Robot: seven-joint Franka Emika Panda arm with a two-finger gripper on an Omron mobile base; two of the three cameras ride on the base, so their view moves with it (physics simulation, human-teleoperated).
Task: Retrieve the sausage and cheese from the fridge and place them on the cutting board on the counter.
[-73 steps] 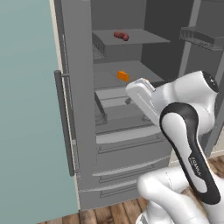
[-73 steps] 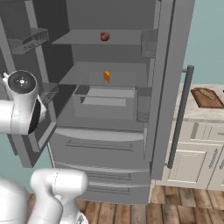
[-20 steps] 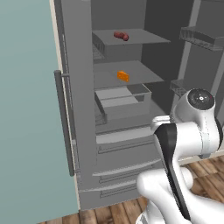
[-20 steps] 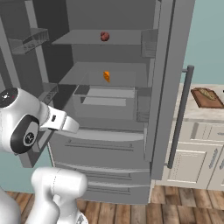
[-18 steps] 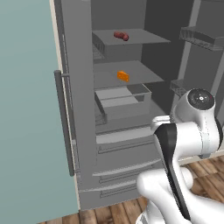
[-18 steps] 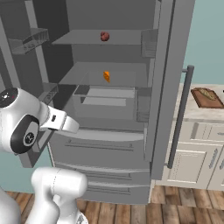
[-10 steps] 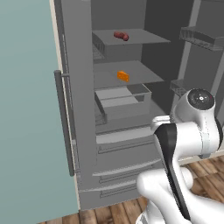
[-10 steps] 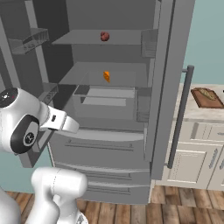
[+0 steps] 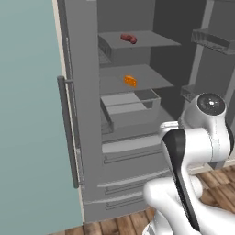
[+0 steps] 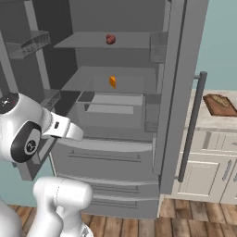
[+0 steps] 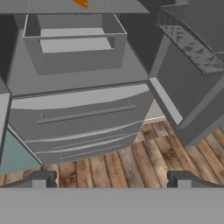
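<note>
We count one reddish-brown sausage link (image 9: 128, 38) and one orange cheese wedge (image 9: 130, 81) on separate shelves of the tall grey fridge (image 9: 87, 151). One brown wooden cutting board (image 10: 220, 104) sits at the worktop's back edge. Our two-finger gripper (image 11: 111, 179) hangs wide open, holding nothing.

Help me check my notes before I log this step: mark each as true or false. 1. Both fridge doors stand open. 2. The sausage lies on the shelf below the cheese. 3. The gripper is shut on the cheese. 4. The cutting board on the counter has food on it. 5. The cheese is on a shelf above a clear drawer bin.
1. True: the fridge has both upper doors swung open.
2. False: the sausage lies on the upper shelf, above the cheese.
3. False: the gripper is open, holds nothing and points at the lower drawers.
4. False: the cutting board on the counter carries neither item.
5. True: the drawer bin sits just below the cheese's shelf.
</note>
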